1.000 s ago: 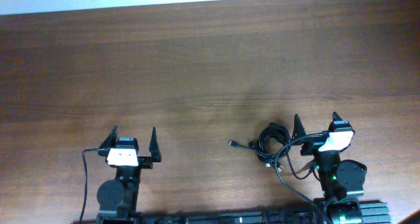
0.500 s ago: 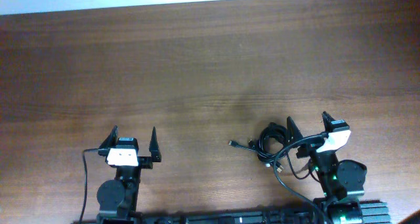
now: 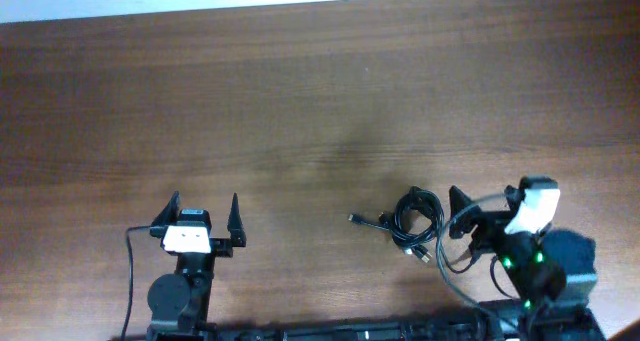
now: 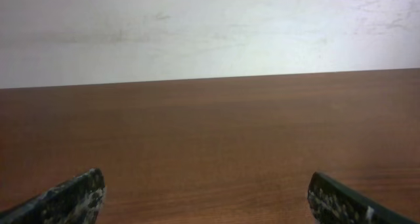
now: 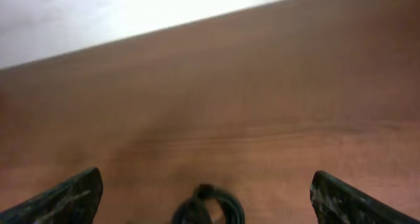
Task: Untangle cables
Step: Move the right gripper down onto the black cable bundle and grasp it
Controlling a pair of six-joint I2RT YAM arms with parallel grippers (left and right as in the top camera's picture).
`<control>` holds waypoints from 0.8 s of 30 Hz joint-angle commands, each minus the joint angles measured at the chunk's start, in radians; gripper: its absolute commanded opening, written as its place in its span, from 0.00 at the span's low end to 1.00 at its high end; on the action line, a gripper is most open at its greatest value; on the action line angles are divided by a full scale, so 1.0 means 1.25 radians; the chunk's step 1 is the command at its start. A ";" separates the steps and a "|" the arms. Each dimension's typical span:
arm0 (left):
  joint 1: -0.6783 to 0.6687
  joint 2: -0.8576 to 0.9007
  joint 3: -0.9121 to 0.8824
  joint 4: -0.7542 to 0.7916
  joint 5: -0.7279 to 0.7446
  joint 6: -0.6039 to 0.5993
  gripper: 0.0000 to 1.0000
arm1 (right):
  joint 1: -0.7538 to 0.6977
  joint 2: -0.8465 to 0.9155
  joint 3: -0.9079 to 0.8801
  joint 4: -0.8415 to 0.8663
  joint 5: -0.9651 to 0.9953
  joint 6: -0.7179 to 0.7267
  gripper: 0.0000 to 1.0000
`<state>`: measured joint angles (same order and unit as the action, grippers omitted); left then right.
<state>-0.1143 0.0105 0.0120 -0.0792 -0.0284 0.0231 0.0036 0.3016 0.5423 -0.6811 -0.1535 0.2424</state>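
Observation:
The cables [image 3: 412, 219] lie as one small black knotted bundle on the wooden table, right of centre near the front, with a plug end [image 3: 353, 219] sticking out to the left. My right gripper [image 3: 482, 201] is open just right of the bundle, turned toward it. In the right wrist view the top of the bundle [image 5: 209, 204] shows low between the open fingers [image 5: 207, 196]. My left gripper [image 3: 204, 209] is open and empty at the front left, far from the cables; its wrist view shows only bare table between the fingers [image 4: 207, 194].
The brown wooden table [image 3: 300, 111] runs back to a pale wall [image 4: 210, 27]. A thicker black robot wire [image 3: 440, 266] loops by the right arm's base, and another [image 3: 130, 271] hangs by the left arm's base.
My right arm has swung to the right and turned its gripper leftward toward the bundle. The cables and the left arm have not moved.

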 commanded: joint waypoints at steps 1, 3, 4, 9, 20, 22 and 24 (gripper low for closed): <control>0.005 -0.004 -0.002 -0.004 0.011 0.013 0.99 | 0.008 0.131 0.115 -0.047 -0.061 -0.002 1.00; 0.005 -0.004 -0.002 -0.004 0.011 0.013 0.99 | 0.007 0.225 0.204 -0.123 -0.063 -0.002 1.00; 0.005 -0.004 -0.002 -0.004 0.011 0.013 0.99 | 0.008 0.262 0.240 -0.155 -0.063 -0.002 1.00; 0.005 -0.004 -0.002 -0.004 0.011 0.013 0.99 | 0.008 0.457 0.416 -0.333 -0.064 -0.001 1.00; 0.005 -0.004 -0.002 -0.004 0.011 0.013 0.99 | 0.008 0.723 0.435 -0.422 -0.156 -0.023 1.00; 0.005 -0.004 -0.002 -0.004 0.011 0.013 0.99 | 0.008 0.772 0.435 -0.451 -0.156 -0.045 1.00; 0.005 -0.004 -0.002 -0.004 0.012 0.013 0.99 | 0.008 0.804 0.435 -0.471 -0.157 -0.075 1.00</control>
<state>-0.1143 0.0109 0.0120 -0.0792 -0.0284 0.0235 0.0040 1.2617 1.0710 -1.2476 -0.3355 0.2089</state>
